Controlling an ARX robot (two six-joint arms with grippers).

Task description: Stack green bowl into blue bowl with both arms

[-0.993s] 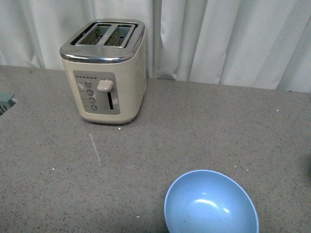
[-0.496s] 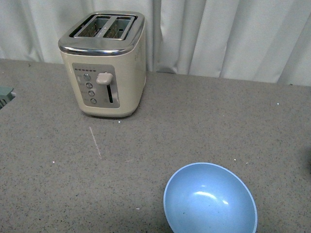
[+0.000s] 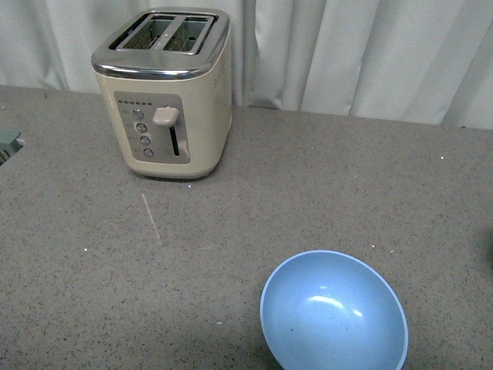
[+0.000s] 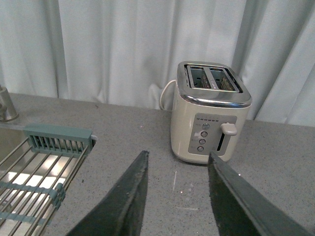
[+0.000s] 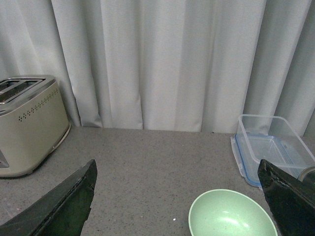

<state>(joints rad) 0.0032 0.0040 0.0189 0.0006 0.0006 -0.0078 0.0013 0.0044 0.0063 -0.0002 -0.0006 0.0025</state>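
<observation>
The blue bowl (image 3: 333, 312) sits upright and empty on the grey counter near the front, right of centre in the front view. The green bowl (image 5: 232, 216) shows only in the right wrist view, upright and empty on the counter, between my right gripper's (image 5: 178, 169) wide-open jaws and nearer one of them. My left gripper (image 4: 178, 160) is open and empty above bare counter, facing the toaster. Neither arm shows in the front view.
A cream toaster (image 3: 167, 91) stands at the back left, also in the left wrist view (image 4: 210, 113) and the right wrist view (image 5: 27, 125). A clear lidded container (image 5: 270, 145) lies beyond the green bowl. A sink with a green rack (image 4: 34, 169) is at the left. Curtains hang behind.
The front view has shifted slightly: the toaster and the blue bowl sit a little higher in the picture than a second ago. Nothing on the counter has moved.
</observation>
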